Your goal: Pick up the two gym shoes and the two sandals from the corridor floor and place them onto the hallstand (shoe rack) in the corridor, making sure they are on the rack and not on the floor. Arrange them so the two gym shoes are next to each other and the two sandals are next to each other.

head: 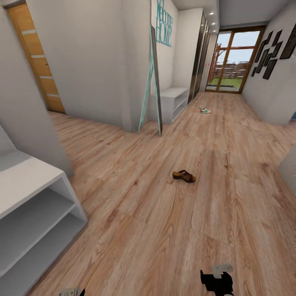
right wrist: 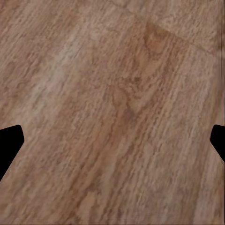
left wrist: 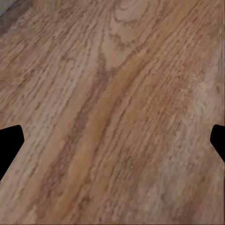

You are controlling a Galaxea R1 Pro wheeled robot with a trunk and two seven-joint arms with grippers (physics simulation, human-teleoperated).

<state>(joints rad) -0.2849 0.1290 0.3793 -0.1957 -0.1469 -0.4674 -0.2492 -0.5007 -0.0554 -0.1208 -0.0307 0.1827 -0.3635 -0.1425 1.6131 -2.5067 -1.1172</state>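
**Robot faces lone sandal on corridor floor, both grippers empty**

A pale grey rack (head: 39, 205) stands left of the sandal (head: 183, 176), its two open shelves holding nothing that can be seen. Whether this is the hallstand itself cannot be told from here. The left gripper (left wrist: 112, 140) hangs over bare floor (left wrist: 112, 93), its jaws spread wide with nothing between them. A second white bench (head: 172, 98) sits beyond the sandal, under teal wall lettering, next to a leaning mirror (head: 151, 82); its shelves also look bare.

The dark brown sandal lies alone on the planks, well ahead of both arms, its long axis running roughly across the corridor. The right gripper (right wrist: 112, 140), jaws likewise wide apart over bare wood, appears the nearer of the two, since the sandal lies almost straight ahead of it. A gym shoe (head: 204, 110) rests far beyond the sandal, near the glass door (head: 232, 61).
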